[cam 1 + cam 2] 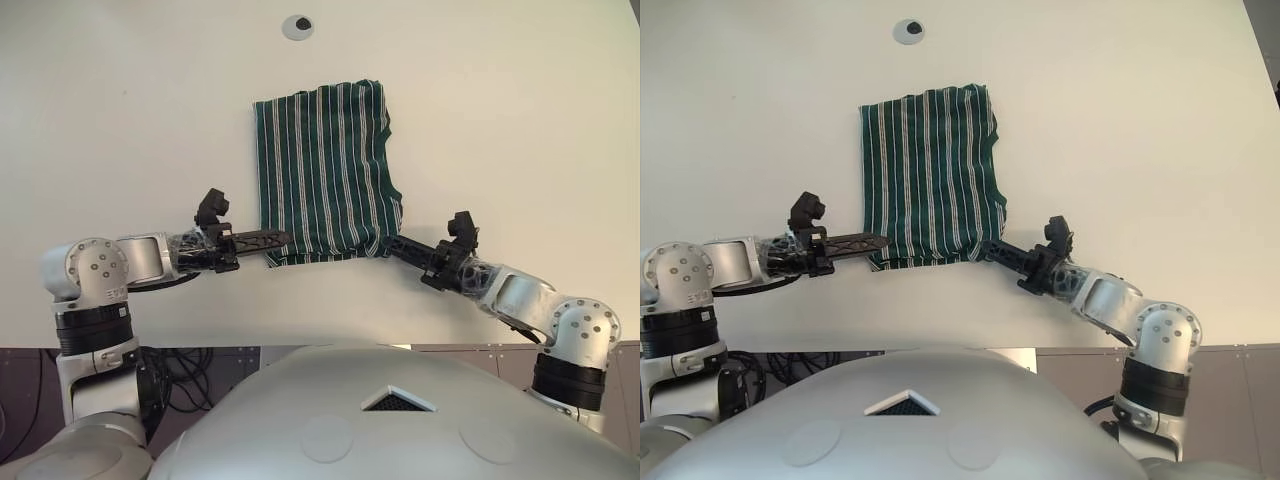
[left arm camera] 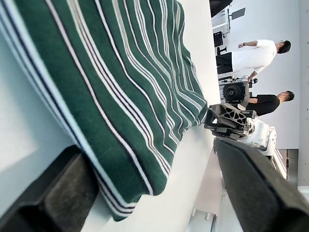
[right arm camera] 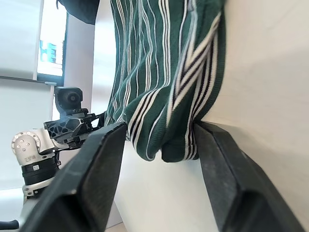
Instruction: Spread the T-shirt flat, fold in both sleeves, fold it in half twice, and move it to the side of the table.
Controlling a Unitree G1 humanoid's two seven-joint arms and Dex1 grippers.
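The folded green striped T-shirt (image 1: 325, 170) lies on the white tabletop (image 1: 520, 120) at the centre of the frame. The left pincer (image 1: 276, 238) is spread astride its lower left corner. The right pincer (image 1: 391, 243) is spread astride the lower right corner. A small round disc (image 1: 298, 27) sits at top centre.

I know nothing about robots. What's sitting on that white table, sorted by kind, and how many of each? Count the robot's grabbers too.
Green striped T-shirt: 1
Small round grey disc: 1
End effectors: 2, the left end effector and the right end effector
Total: 4
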